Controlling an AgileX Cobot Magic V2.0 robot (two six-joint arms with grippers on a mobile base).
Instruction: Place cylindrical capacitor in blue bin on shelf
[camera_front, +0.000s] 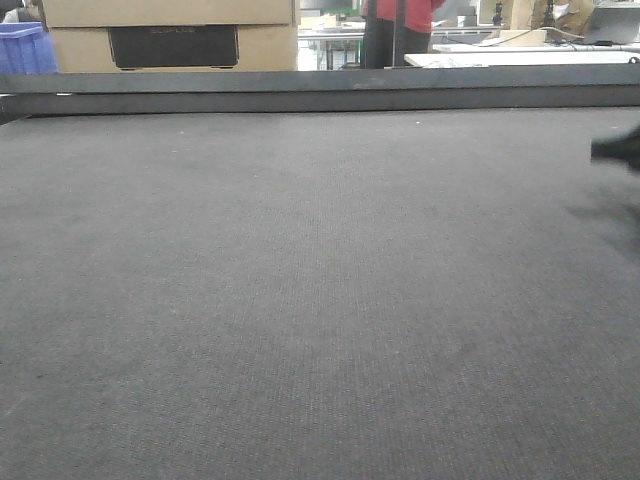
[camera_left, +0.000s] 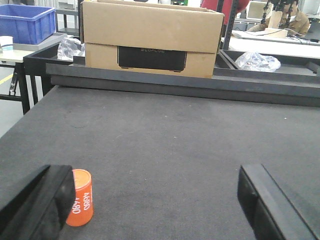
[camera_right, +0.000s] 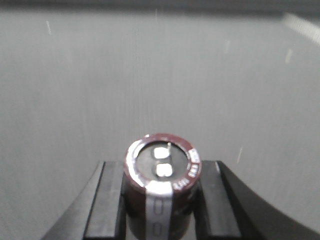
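Note:
The cylindrical capacitor (camera_right: 161, 192) is dark brown with a silvery stripe and a ringed top with two pale terminals. It stands upright in the right wrist view, with my right gripper (camera_right: 161, 167) shut on its sides, above the grey table top. My left gripper (camera_left: 152, 175) hangs open low over the table with nothing between its fingers. A blue bin (camera_left: 27, 22) sits on a pale side table past the far-left corner and also shows in the front view as the blue bin (camera_front: 25, 50). The shelf shows behind the blue bin in the left wrist view.
An orange cylinder with white numbers (camera_left: 80, 197) stands right beside my left finger (camera_left: 47, 200). A cardboard box (camera_left: 150, 37) sits behind the table's raised dark far rail (camera_left: 185, 82), with crumpled plastic bags (camera_left: 257, 61) beside it. A dark blurred shape (camera_front: 618, 148) enters at the front view's right edge.

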